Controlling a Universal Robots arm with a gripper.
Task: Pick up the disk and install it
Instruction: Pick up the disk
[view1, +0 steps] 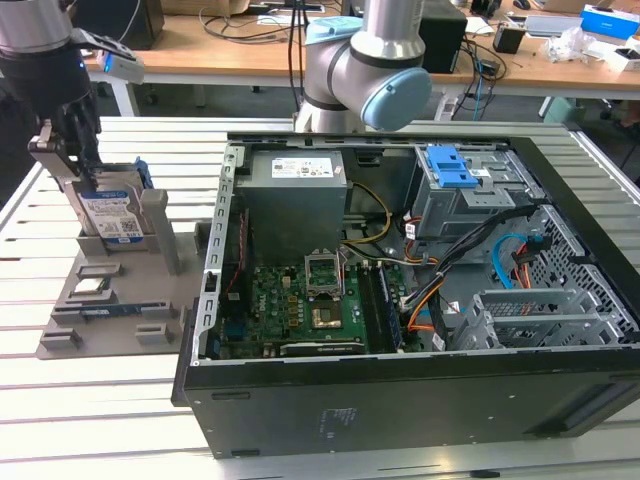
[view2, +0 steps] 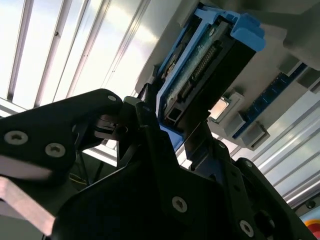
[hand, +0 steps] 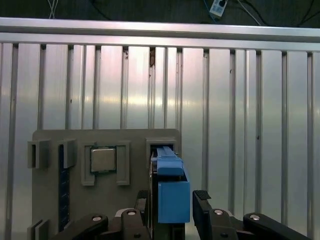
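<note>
— What is at the exterior view's left?

— The gripper (view1: 78, 170) hangs over a grey holder tray (view1: 140, 285) on the slatted table (view1: 100, 420). The disk (view1: 112, 218) stands on edge in the tray's slot, label facing out, blue frame along its edges.

— Is the tool clamped?

— It is spread, straddling the disk's upper end with a finger at each broad face. In the first wrist view the fingers (hand: 202, 210) flank the blue frame (hand: 173, 200) closely, and a thin dark gap shows on one side. The second wrist view shows the disk (view2: 205, 65) reaching away from between the black fingers, its connector edge visible.

— Anything else on the tray?

— A small square chip (view1: 92, 287) sits in a pocket just beside the disk's slot.

— And further right?

— The open computer case (view1: 400, 400) lies on its side: grey power supply (view1: 295, 190), green motherboard (view1: 290, 300) below it, then a drive bay with a blue latch (view1: 455, 165). The robot arm's base (view1: 370, 70) rises behind the case.
</note>
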